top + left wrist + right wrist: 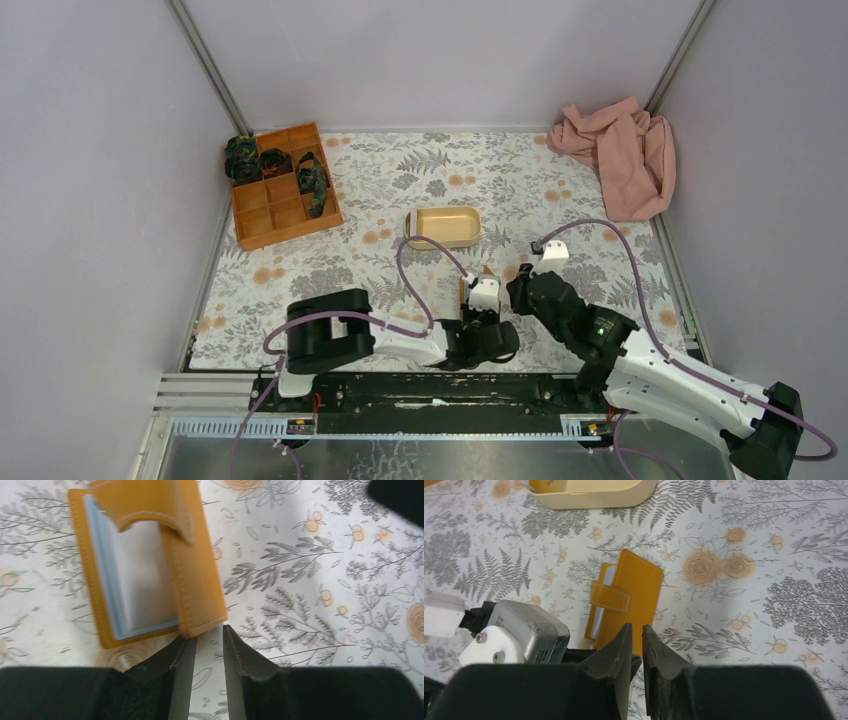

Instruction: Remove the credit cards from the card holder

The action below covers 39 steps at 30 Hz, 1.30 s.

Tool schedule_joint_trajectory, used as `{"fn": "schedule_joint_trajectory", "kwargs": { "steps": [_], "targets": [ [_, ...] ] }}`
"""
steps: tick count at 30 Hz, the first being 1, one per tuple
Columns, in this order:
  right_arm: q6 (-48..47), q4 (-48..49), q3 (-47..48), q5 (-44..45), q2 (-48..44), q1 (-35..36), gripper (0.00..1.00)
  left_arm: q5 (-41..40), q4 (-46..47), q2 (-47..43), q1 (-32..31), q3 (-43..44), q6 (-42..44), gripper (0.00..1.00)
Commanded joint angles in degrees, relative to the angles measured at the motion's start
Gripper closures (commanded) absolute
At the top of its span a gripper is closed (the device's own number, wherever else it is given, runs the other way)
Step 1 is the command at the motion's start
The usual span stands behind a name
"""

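The card holder [150, 565] is a small orange-tan folding wallet lying on the flowered tablecloth. Its snap tab is across the front and light blue sleeves show at its open side. It also shows in the right wrist view [626, 600] and as a sliver in the top view [465, 291]. No loose cards are in view. My left gripper [209, 634] is slightly open and empty, its tips at the holder's near corner. My right gripper [636, 626] is almost closed and empty, held well above the table to the right of the holder. Only my left gripper crowds the holder from the near side.
A beige oval tray [443, 227] stands just beyond the holder and also shows in the right wrist view [594, 492]. An orange compartment box [283, 187] with dark items is at the back left. A pink cloth [620, 150] lies at the back right. The left wrist camera housing [519, 630] sits left of my right fingers.
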Motion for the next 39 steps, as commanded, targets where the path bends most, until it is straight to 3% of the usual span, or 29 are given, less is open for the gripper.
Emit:
{"fn": "schedule_joint_trajectory", "kwargs": {
  "steps": [1, 6, 20, 23, 27, 31, 35, 39],
  "targets": [
    [-2.8, 3.9, 4.4, -5.2, 0.8, 0.2, 0.78, -1.3, 6.6, -4.1, -0.4, -5.7, 4.0, 0.66],
    [-4.8, 4.1, 7.4, -9.1, 6.4, 0.2, 0.71, -0.2, 10.7, -6.4, -0.4, -8.9, 6.6, 0.66],
    [-8.0, 7.7, 12.3, -17.8, 20.7, 0.5, 0.73, -0.3, 18.2, -11.3, -0.5, -17.9, 6.0, 0.66],
    [-8.7, 6.0, 14.2, -16.1, 22.4, 1.0, 0.69, -0.8, 18.0, -11.5, -0.6, -18.6, 5.9, 0.66],
    [-9.7, 1.7, 17.4, -12.2, 25.5, 1.2, 0.5, -1.0, 19.4, -11.0, -0.6, -19.2, 6.6, 0.66],
    [-9.6, -1.9, 21.8, -8.8, 30.4, 1.2, 0.44, 0.1, 29.1, -10.1, -1.1, -23.2, 10.1, 0.65],
    [-8.4, -4.4, 26.6, -6.4, 36.9, 1.3, 0.43, 1.9, 38.3, -9.6, -1.3, -27.3, 11.8, 0.63],
    [-6.1, -1.9, 25.5, -6.4, 37.0, 1.3, 0.46, 1.8, 41.9, -11.0, -1.7, -29.7, 12.7, 0.62]
  ]
}}
